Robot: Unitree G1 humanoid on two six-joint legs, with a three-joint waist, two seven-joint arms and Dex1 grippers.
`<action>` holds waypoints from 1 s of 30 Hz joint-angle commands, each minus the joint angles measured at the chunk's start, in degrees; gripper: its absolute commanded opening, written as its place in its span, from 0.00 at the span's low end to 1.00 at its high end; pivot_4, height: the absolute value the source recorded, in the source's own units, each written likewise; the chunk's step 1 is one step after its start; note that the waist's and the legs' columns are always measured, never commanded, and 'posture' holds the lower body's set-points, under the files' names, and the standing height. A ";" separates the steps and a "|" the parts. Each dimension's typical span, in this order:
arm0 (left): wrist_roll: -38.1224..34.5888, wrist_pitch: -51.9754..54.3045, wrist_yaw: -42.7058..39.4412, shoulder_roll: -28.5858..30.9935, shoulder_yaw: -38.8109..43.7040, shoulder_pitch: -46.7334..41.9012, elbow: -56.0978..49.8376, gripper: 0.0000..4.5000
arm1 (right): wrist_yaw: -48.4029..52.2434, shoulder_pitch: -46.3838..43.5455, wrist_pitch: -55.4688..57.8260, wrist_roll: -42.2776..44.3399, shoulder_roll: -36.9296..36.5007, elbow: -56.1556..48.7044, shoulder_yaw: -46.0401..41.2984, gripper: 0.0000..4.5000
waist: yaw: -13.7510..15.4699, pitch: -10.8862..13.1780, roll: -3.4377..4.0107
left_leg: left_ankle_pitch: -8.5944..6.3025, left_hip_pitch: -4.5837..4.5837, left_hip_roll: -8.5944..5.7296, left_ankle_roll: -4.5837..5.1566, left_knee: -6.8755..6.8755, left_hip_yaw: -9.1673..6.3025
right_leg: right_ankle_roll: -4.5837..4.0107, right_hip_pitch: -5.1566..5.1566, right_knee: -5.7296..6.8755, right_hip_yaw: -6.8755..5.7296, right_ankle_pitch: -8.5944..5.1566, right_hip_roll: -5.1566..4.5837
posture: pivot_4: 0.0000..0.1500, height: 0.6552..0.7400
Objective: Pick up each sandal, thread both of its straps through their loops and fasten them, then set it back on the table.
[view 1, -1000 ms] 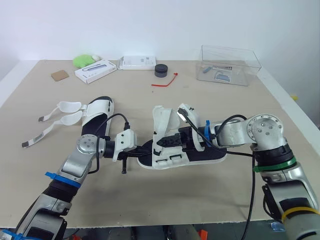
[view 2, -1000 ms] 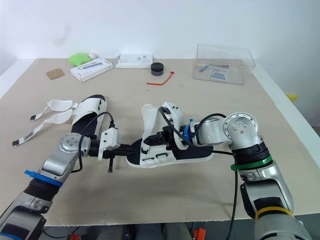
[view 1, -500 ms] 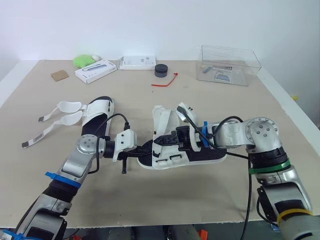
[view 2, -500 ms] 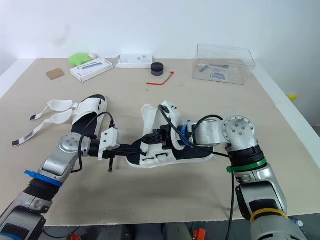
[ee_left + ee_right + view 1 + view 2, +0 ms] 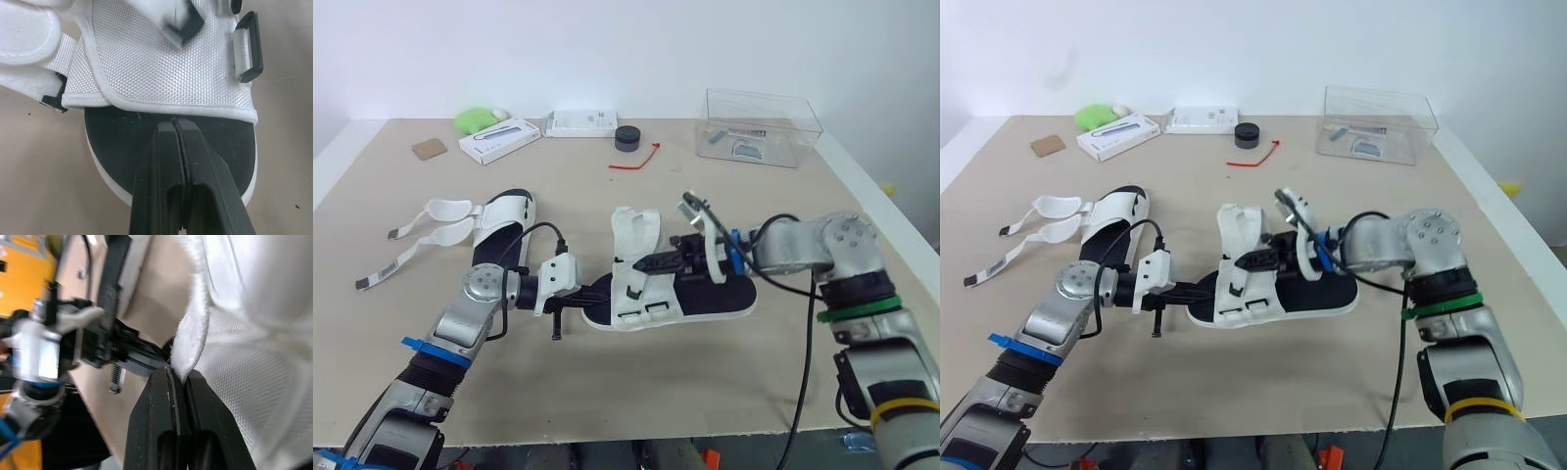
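- The left sandal (image 5: pixel 504 223) lay on the table (image 5: pixel 607 382), its straps (image 5: pixel 421 235) loose; it looked untouched.
- The left gripper (image 5: pixel 599 291) was clenched, its tips on the middle sandal (image 5: pixel 705 304), which sat mid-table, unfastened.
- The right gripper (image 5: pixel 644 264) pinched that sandal's white strap (image 5: pixel 188 345), so threading seemed underway.

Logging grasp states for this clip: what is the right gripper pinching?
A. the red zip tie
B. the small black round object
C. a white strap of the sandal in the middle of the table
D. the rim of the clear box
C: in the right wrist view, the right gripper has its fingers closed on the edge of a white strap of the middle sandal.
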 commanded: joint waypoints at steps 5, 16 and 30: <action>0.95 0.29 0.66 -0.36 -0.87 1.02 0.09 0.00 | 6.88 -2.88 6.05 1.81 -3.09 2.18 3.37 0.00 | 0.03 -0.01 0.01 | -0.01 -0.07 0.01 0.01 -0.01 -0.08 | 0.00 0.00 -0.03 -0.02 -0.01 0.01 | 1.00 1.00; 0.74 0.39 0.93 0.14 -0.65 1.70 -0.46 0.00 | 8.61 -5.24 6.46 0.73 -4.81 5.90 4.75 0.00 | 0.03 -0.01 0.01 | -0.01 -0.07 0.00 0.01 0.00 -0.04 | 0.05 0.00 -0.05 -0.02 0.02 -0.04 | 1.00 1.00; 0.78 0.29 1.06 -0.04 -0.77 1.59 -0.25 0.00 | 15.82 -7.34 9.59 -9.17 -3.86 10.44 4.78 0.00 | 0.04 -0.02 0.03 | -0.01 -0.07 0.00 0.01 0.00 -0.04 | 0.05 0.00 -0.06 -0.03 0.03 -0.04 | 1.00 1.00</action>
